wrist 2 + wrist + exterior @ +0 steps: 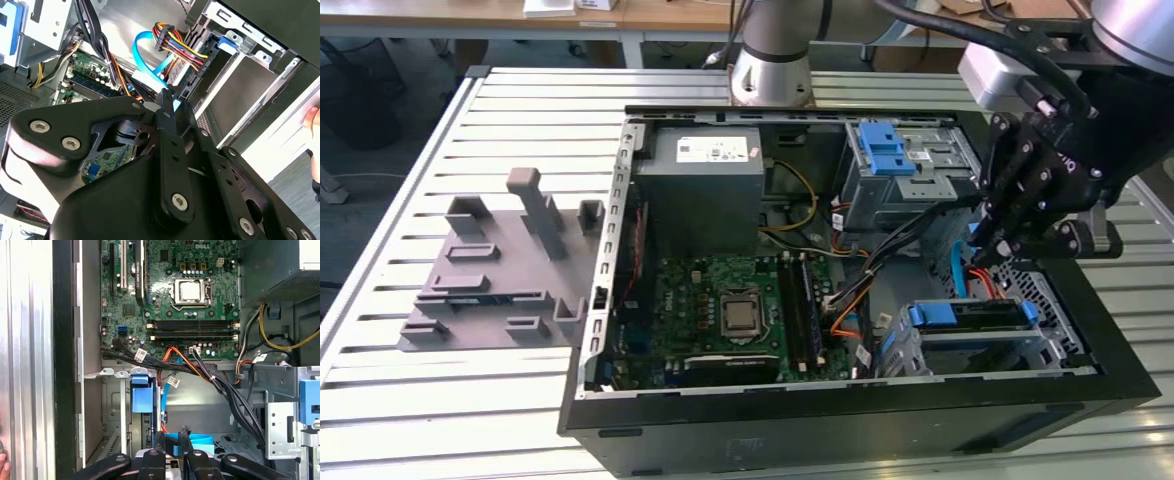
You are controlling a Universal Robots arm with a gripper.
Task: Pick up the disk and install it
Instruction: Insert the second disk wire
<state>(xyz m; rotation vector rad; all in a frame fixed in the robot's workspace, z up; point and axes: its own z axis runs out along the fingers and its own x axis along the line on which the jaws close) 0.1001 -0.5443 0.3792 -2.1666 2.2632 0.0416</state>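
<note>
Pincer (1003, 250): jaws narrow, nearly closed, gripping nothing I can see, a blue cable (145, 50) just beside the tips. Just below it the disk (974, 318) sits in the lower drive cage (1051, 350). I judge installation near complete; final seating calls for a straight push clear of the cable.

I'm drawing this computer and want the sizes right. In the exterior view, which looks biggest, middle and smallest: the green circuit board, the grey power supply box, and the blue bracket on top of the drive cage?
Largest to smallest, as they look in the exterior view:
1. green circuit board
2. grey power supply box
3. blue bracket
</note>
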